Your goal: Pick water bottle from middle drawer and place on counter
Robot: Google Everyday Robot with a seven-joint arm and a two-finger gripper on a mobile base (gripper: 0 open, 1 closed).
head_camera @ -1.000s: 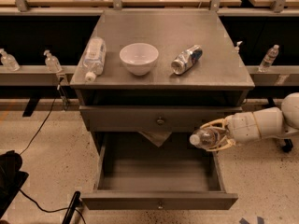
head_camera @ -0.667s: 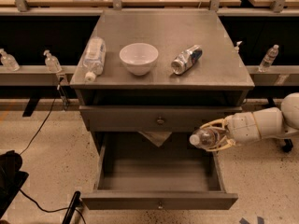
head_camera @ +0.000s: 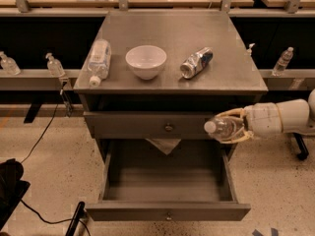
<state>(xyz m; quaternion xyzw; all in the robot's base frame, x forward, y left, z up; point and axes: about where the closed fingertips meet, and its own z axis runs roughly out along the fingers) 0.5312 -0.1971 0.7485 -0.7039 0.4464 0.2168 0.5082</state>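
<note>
Already out of the open middle drawer [head_camera: 167, 211], below the counter [head_camera: 172, 31] edge and lower right of the crushed can [head_camera: 196, 63], the water bottle [head_camera: 219, 128] lay level, white cap pointing left, clenched by the gripper [head_camera: 234, 127] at the cabinet's right front. Clear plastic, label hidden. Next move likely up and back-left onto bare counter.

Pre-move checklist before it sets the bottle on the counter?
1. Hand shut on water bottle: ok, held at the cabinet's right front, cap pointing left.
2. Bottle out of middle drawer: ok, drawer open.
3. Bottle above counter level: not ok, it is below the top.
4. Landing spot right of crushed can: ok, bare metal.
5. Grip firmness: cannot tell.
</note>
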